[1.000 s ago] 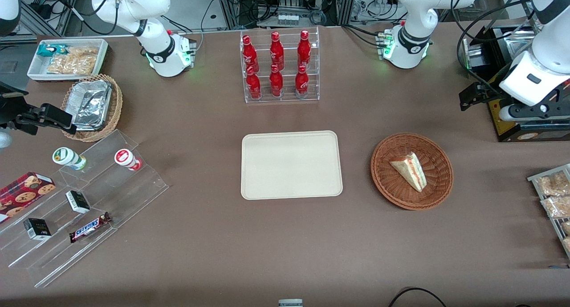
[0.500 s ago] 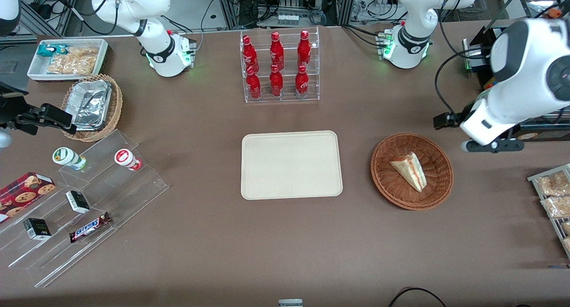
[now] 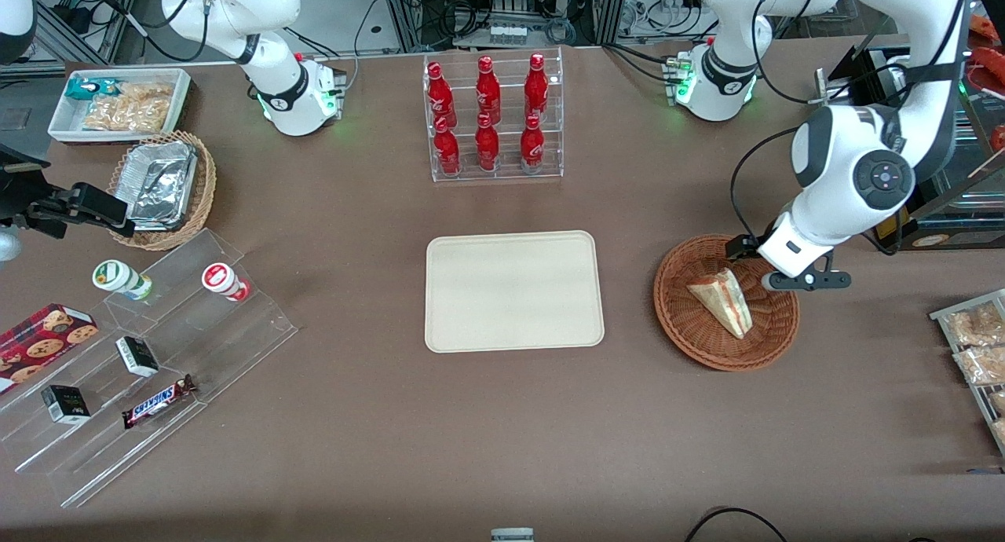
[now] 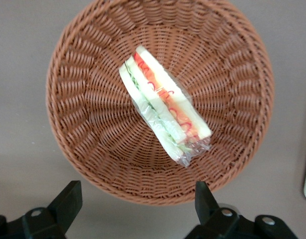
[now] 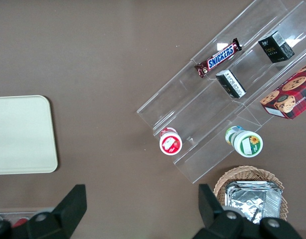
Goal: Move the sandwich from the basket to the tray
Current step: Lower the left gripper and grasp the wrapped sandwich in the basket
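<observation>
The sandwich (image 3: pixel 722 300), a wrapped white-bread wedge with red, green and yellow layers, lies in the round reddish-brown wicker basket (image 3: pixel 691 346). My left gripper (image 3: pixel 777 261) hangs above the basket's rim, on the side farther from the front camera and toward the working arm's end. In the left wrist view the gripper (image 4: pixel 135 199) is open and empty, its black fingertips (image 4: pixel 68 199) spread wide just outside the basket's rim (image 4: pixel 88 124), with the sandwich (image 4: pixel 163 117) in the middle of the basket. The cream tray (image 3: pixel 514 291) lies bare beside the basket, toward the parked arm's end.
A clear rack of red bottles (image 3: pixel 493 118) stands farther from the front camera than the tray. Snack packets (image 3: pixel 977 346) lie at the working arm's end. Clear acrylic steps (image 3: pixel 157 353) with small goods and a tan basket of foil trays (image 3: pixel 161 184) lie toward the parked arm's end.
My left arm has come down toward the basket and now hangs over its rim. The sandwich, basket and tray have not moved.
</observation>
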